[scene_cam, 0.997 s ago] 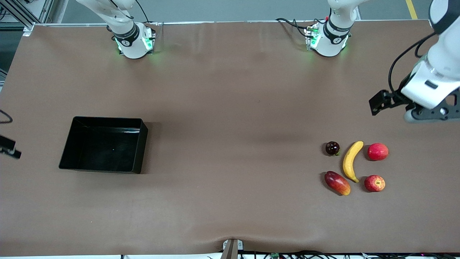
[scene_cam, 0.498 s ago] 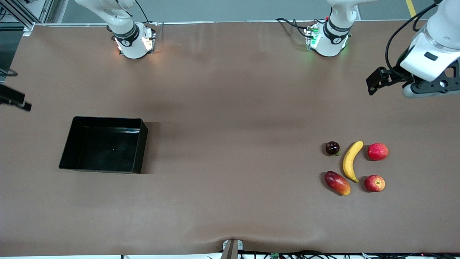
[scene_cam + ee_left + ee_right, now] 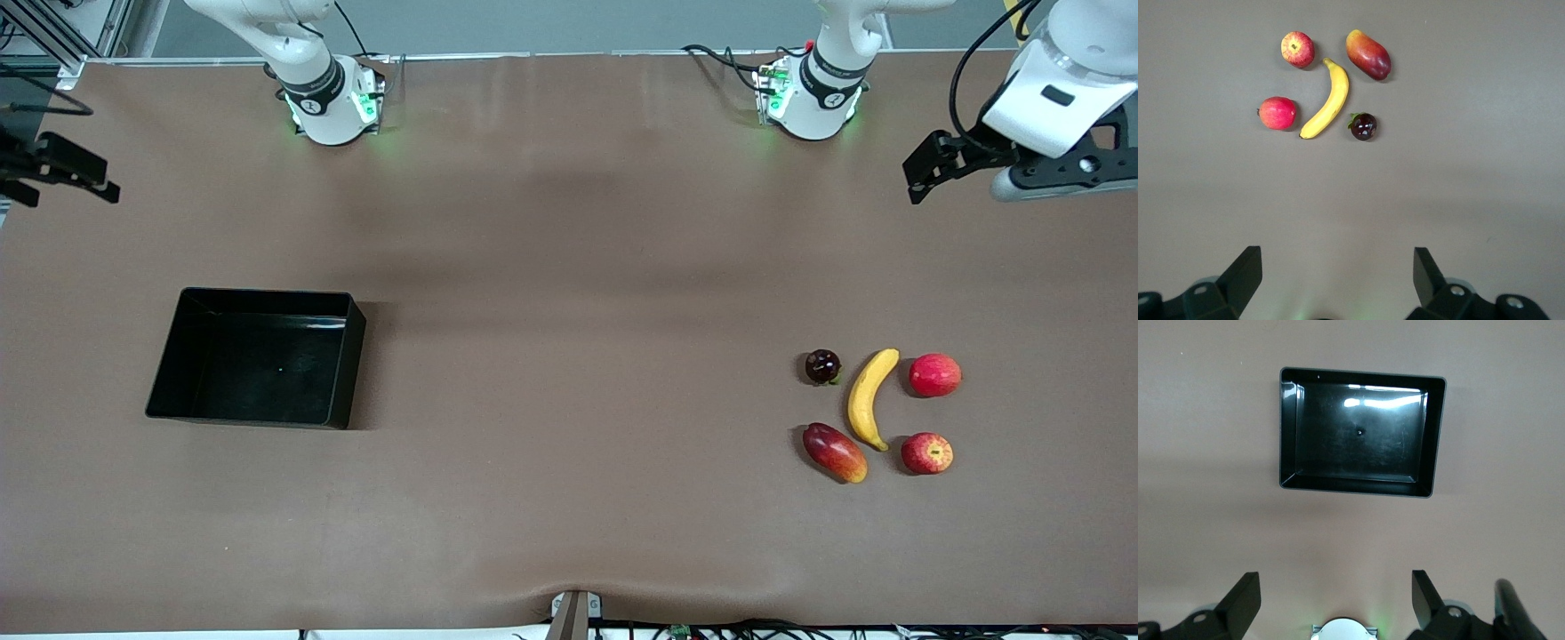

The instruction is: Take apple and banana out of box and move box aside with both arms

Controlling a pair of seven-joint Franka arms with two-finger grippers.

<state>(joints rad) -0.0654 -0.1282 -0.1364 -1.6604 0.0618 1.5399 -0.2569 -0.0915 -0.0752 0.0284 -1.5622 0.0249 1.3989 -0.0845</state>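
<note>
- The left claw (image 3: 1335, 283) is shown only by its two fingertips in the left wrist view; in the front view it is in plain sight near the top right.
- The right claw (image 3: 1335, 603) is likewise shown only as two fingertips.
- The small dark fruit (image 3: 822, 366) is round, with a green leafy top.

Front camera high, facing robots; wrist cameras look straight down, sharing table (image 3: 569, 267).

Banana (image 3: 868, 397), streaked apple (image 3: 926, 453), empty black tray (image 3: 260, 413)
</note>
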